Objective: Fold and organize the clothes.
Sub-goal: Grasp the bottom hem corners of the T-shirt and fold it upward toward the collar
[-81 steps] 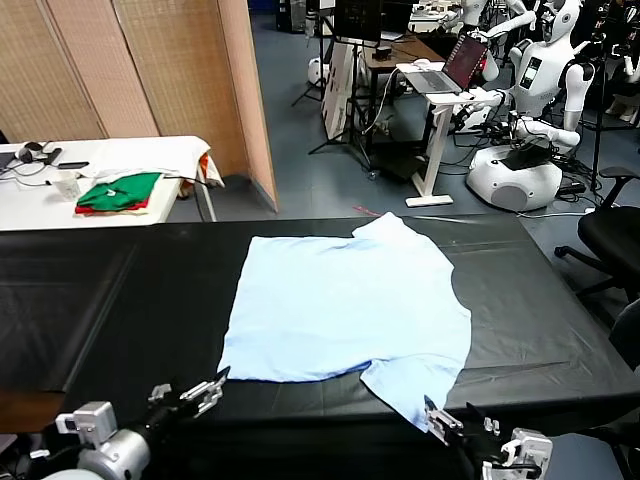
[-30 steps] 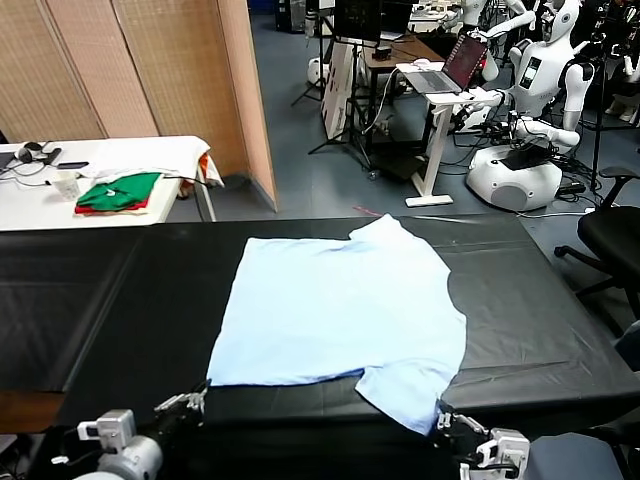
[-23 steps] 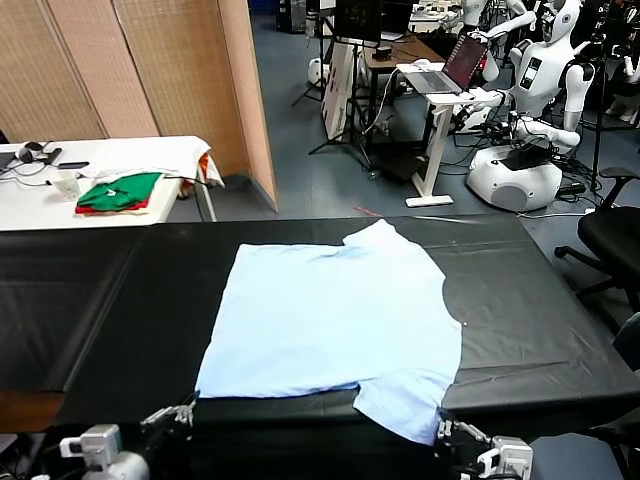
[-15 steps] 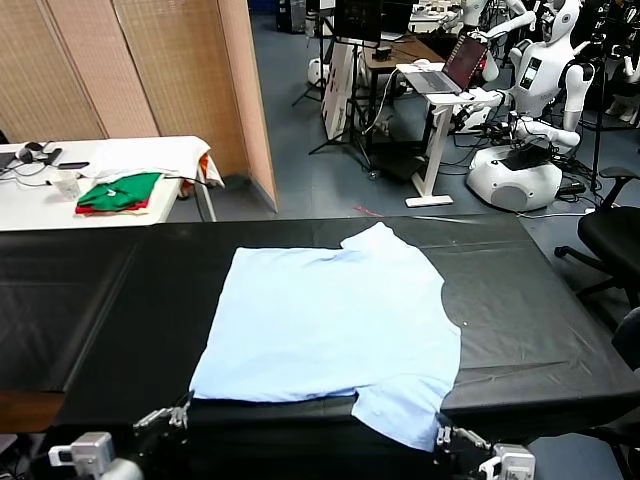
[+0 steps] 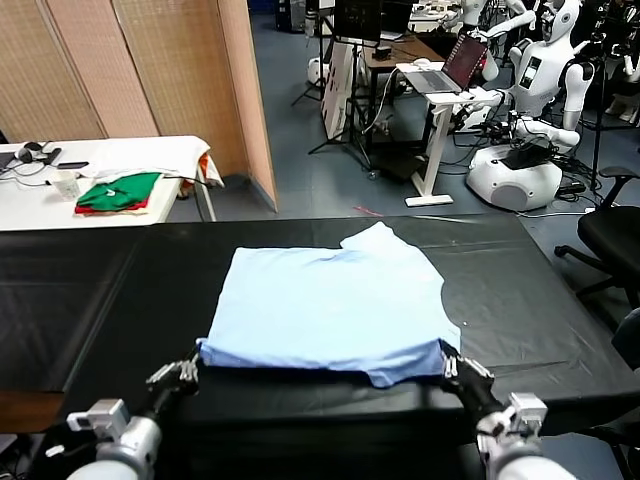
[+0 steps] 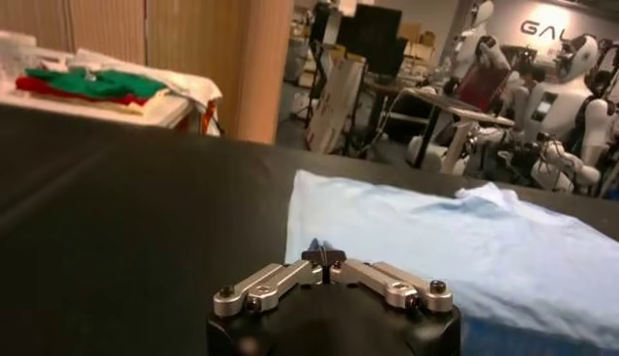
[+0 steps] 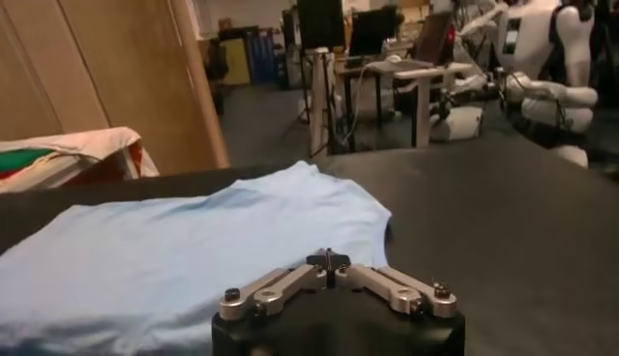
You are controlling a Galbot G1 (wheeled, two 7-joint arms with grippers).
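Note:
The pale sky-blue T-shirt point(image 5: 330, 300) lies spread on the black table point(image 5: 120, 290), its near edge raised off the surface in a taut line between my two grippers. My left gripper point(image 5: 190, 362) is shut on the near left corner; in the left wrist view a bit of blue cloth shows pinched at the left gripper point(image 6: 324, 253), with the T-shirt point(image 6: 464, 242) stretching away beyond. My right gripper point(image 5: 447, 358) is shut on the near right corner. In the right wrist view the right gripper point(image 7: 327, 259) is closed tight against the T-shirt point(image 7: 193, 252). No print shows.
Folded green and red garments point(image 5: 118, 192) lie on a white side table point(image 5: 30, 200) at the back left. Beyond the black table stand a wooden screen point(image 5: 150, 70), a laptop stand point(image 5: 440, 80), white robots point(image 5: 530, 100) and an office chair point(image 5: 615, 235).
Both grippers first dragged the T-shirt toward the table's near edge. They have since risen and moved forward, lifting the near hem and the hanging sleeve up off the edge.

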